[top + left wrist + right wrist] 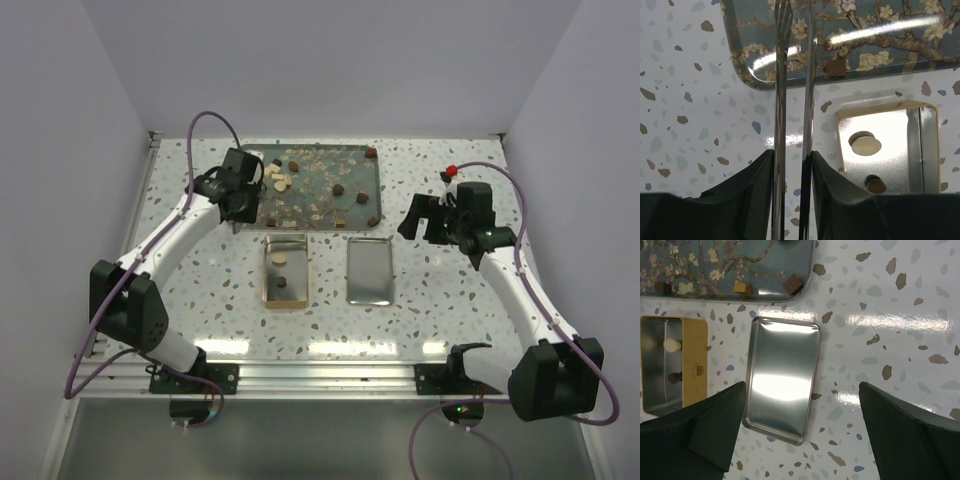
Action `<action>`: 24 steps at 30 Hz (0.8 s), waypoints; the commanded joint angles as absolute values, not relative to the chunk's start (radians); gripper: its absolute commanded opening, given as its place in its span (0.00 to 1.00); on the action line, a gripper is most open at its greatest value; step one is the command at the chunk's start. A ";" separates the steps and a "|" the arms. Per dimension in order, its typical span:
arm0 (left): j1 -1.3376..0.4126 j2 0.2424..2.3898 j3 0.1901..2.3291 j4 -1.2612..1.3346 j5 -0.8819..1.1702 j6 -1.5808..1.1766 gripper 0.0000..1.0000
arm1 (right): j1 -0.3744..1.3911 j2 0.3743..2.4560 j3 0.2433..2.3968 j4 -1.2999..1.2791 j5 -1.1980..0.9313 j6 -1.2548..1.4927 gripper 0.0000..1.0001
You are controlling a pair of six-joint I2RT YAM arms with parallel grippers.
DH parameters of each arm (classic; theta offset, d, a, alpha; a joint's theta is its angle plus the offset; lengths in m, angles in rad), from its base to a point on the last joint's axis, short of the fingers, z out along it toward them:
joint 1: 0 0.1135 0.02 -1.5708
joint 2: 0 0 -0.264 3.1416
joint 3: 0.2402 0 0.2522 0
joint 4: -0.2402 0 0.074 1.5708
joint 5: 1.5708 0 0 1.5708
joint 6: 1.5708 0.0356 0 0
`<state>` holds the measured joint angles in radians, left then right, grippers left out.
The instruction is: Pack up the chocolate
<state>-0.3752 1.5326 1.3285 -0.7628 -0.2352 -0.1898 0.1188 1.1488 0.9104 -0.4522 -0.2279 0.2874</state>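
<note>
Chocolate lies scattered on the floral tray (355, 170): cream pieces (279, 178) at its left, dark ones (338, 189) toward the right. A gold tin (268, 275) in front of the tray holds one cream piece (865, 143) and one dark piece (875, 184). My left gripper (792, 160) is shut on metal tongs (781, 100). Their tips reach over the tray's near left corner, with nothing visible between the blades. A square brown piece (836, 68) sits on the tray just right of them. My right gripper (802, 390) hangs open above the table, just right of the silver lid (782, 380).
The lid (369, 271) lies flat to the right of the tin. Pale printed blossoms decorate the tray. White walls close in the speckled table at the back and both sides.
</note>
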 commanded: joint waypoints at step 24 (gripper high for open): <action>-0.341 1.713 1.422 -0.592 -0.275 -0.126 0.43 | 0.123 1.241 0.973 -0.413 -0.275 0.291 0.98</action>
<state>-0.3489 1.7027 1.3762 -0.6430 -0.2672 -0.1513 0.1188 1.2392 0.9314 -0.4362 -0.2554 0.2878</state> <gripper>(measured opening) 0.436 0.979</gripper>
